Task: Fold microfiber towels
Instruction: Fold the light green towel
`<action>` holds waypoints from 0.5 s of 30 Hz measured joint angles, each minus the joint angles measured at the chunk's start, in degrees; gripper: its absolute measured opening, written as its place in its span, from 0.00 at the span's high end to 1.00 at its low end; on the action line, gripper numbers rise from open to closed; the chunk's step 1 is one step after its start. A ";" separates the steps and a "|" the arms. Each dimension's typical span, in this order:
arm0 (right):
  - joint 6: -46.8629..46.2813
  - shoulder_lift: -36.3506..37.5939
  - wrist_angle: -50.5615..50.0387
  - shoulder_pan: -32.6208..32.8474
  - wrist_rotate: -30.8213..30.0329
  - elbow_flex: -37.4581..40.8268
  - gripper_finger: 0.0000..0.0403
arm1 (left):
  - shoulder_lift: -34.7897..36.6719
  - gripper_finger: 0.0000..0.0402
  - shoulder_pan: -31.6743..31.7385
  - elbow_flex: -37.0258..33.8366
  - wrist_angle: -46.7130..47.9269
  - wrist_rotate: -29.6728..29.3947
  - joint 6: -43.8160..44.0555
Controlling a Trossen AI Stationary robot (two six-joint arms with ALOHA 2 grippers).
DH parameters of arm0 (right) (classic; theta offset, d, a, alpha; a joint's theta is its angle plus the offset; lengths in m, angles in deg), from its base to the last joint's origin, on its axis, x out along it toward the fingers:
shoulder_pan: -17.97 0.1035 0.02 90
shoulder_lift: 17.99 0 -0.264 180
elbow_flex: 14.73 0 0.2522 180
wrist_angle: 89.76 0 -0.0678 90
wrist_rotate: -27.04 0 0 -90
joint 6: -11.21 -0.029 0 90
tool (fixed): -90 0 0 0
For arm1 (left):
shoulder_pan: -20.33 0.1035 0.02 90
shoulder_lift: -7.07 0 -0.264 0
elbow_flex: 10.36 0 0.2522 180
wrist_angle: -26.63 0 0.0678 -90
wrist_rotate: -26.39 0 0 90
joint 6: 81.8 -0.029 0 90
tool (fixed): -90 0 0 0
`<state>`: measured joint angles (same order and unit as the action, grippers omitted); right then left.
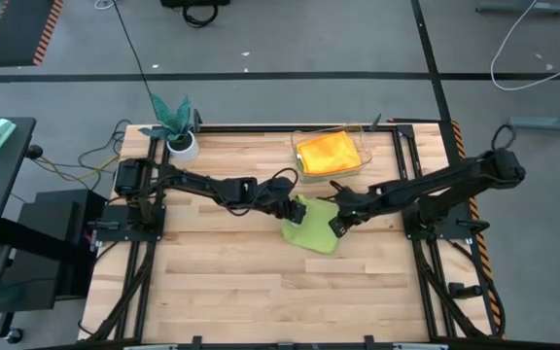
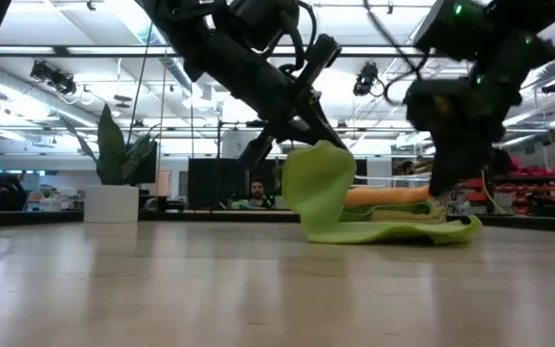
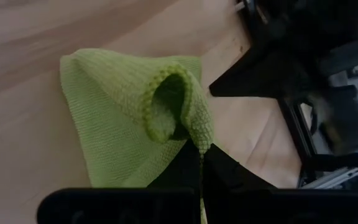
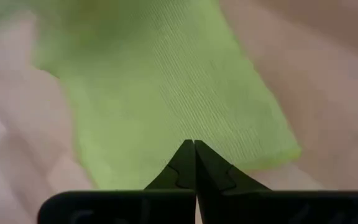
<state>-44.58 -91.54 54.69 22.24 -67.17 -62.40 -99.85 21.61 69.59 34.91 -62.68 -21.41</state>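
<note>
A lime green microfiber towel [image 1: 314, 233] lies mid-table, its left part raised and curled over [image 2: 316, 178]. My left gripper [image 1: 295, 206] is shut on that raised part. My right gripper [image 1: 338, 224] is shut with no cloth between its fingers, and it points down over the towel's right part [image 4: 166, 81]. A yellow-orange towel [image 1: 327, 153] lies in a clear tray [image 1: 366, 163] at the far side. My left gripper pinches the towel's raised edge [image 3: 199, 140] between its two fingers, slanting down from the table's left. That edge is lifted clear and the cloth curls into a loop [image 3: 169, 102] beside the fingers. The towel's right part [image 2: 422, 229] lies flat on the table. My right gripper has its shut fingertips [image 4: 194, 149] just over the towel, and I cannot tell whether they touch it.
A teal leafy plant in a white pot [image 1: 181, 136] stands at the far left corner. Dark frame rails [image 1: 144, 224] run along the table's left and right sides. Bare wood [image 1: 261, 292] spreads across the near half.
</note>
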 joint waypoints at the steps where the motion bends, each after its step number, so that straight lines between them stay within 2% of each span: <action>1: 0.25 1.58 -0.12 0.00 -0.68 -0.01 1.00 | -0.01 0.99 0.00 0.30 0.07 0.00 -0.06; 9: -0.30 13.71 -10.17 0.27 -4.17 -0.11 1.00 | -0.01 0.99 0.26 2.44 2.86 0.05 -0.88; 15: -2.52 14.91 -18.00 3.79 -2.66 -0.04 1.00 | -4.01 0.99 0.26 6.82 4.42 1.53 -1.49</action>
<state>-47.10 -76.63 36.69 26.03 -69.83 -62.44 -103.86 21.87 76.41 39.33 -61.15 -22.91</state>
